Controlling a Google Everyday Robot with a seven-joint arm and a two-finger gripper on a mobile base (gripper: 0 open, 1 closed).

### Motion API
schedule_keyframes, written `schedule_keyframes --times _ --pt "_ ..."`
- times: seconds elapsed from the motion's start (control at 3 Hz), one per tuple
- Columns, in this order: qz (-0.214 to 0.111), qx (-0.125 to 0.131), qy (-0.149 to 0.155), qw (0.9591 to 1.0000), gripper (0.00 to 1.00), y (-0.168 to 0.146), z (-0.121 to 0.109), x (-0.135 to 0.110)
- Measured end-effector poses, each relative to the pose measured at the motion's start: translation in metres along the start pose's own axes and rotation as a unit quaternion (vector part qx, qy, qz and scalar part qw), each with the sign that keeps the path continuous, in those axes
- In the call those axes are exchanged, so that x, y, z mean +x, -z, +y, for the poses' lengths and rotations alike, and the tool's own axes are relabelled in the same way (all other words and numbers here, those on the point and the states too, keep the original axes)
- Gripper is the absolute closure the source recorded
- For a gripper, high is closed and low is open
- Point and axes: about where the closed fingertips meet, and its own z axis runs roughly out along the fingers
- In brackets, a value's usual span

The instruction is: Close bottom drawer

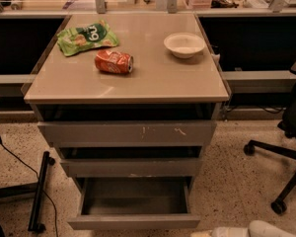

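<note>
— Where was the bottom drawer?

— The bottom drawer point(133, 221) was the lowest of three grey ones under the desk point(138, 85). It stood pulled well out toward the camera. Its box showed only a bare grey floor and walls.

— And the two above it?

— The middle drawer point(130, 167) stuck out a little, far less than the bottom one. The top drawer point(89, 133), with pale scratches on its front, sat slightly out too. A dark gap ran above each, and I could not see what lay inside.

— The claw?

— The claw point(203, 234) was low at the bottom edge of the view, over the speckled floor point(232, 181). It was just right of the open drawer's front corner, its pale tip pointing left. Whether it touched the front, I could not tell, nor whether it was wide or narrow.

— What sat on the desk?

— A green snack bag point(88, 37) lay at the back left, with a red can point(114, 62) on its side just in front. A white bowl point(184, 44) stood at the back right, plain white within.
</note>
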Motion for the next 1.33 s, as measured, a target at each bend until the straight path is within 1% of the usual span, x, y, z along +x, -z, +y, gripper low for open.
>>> schedule_keyframes --times 0.33,0.67,1.0,1.33 --pt "-0.035 -0.017 -0.022 0.9990 1.00 -0.032 -0.009 0.019" --pt "-0.057 -0.030 -0.016 0.9978 1.00 -0.060 -0.018 0.008" --pt "-0.083 -0.030 0.005 0.9961 1.00 -0.072 -0.029 -0.021" --pt "-0.113 -0.018 0.017 0.9933 1.00 -0.092 -0.053 -0.052"
